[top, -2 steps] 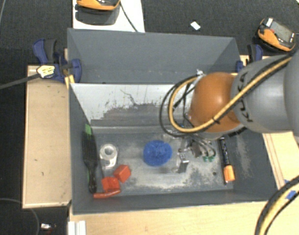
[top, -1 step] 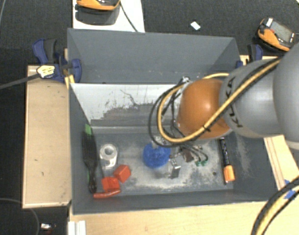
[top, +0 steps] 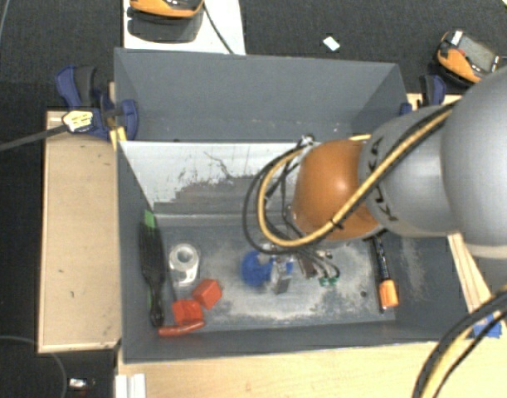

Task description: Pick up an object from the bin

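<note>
Camera view, and the tool (top: 283, 279) is low over the floor of the bin (top: 261, 114), about the middle, tucked under the arm's orange cover (top: 332, 193) with cables looped round it. Right at its left side in this view sits a blue lump (top: 253, 272). It is rounded, with no long axis to speak of, and it is the nearest thing by a clear margin. Touching, or merely just beside? Can't call it from here, because the cover shades that spot. How wide the tool stands, and whether it has anything in its grip, I can't tell, so no claim of a hold.

Everything else is well apart. Off to the right, a black marker (top: 381, 265) with an orange cap lies front to back near the right wall. A small green bit (top: 328, 282) lies between it and the tool. Over on the left are a white cylinder (top: 184, 262), red blocks (top: 207, 293) near the front wall, and a long black stick (top: 152, 276) along the left wall.

My read: the pick isn't made yet, and it turns on that small sideways offset. The blue lump lies leftward of the tool, away from the arm's side, so a slight shift left would centre it before closing. The risk is that, round as it is, an off-centre close could nudge it away.
</note>
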`<state>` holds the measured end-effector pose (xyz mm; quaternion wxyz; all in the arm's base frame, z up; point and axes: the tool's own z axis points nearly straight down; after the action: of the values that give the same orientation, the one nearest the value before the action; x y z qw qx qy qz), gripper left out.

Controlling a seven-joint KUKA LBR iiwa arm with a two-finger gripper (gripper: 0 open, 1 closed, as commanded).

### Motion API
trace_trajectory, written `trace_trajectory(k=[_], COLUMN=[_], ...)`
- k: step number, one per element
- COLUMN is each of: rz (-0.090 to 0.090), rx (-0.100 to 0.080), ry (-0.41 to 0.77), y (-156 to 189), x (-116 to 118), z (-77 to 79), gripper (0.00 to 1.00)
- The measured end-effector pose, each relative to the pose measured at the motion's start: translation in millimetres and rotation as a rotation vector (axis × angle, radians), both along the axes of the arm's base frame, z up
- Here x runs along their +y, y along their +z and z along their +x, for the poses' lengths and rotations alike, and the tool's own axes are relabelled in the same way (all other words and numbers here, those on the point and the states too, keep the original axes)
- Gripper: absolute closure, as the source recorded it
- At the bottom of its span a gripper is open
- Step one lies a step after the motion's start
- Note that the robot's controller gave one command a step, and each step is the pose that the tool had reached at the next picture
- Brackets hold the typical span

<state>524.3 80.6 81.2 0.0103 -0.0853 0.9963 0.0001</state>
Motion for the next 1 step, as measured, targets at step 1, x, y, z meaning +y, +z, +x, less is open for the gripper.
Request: trace_trajectory(k=[1], rz=[0.000], rx=[0.000], ry=[0.001], y=[0.1], x=[0.0], z=[0.0], gripper=[1.00])
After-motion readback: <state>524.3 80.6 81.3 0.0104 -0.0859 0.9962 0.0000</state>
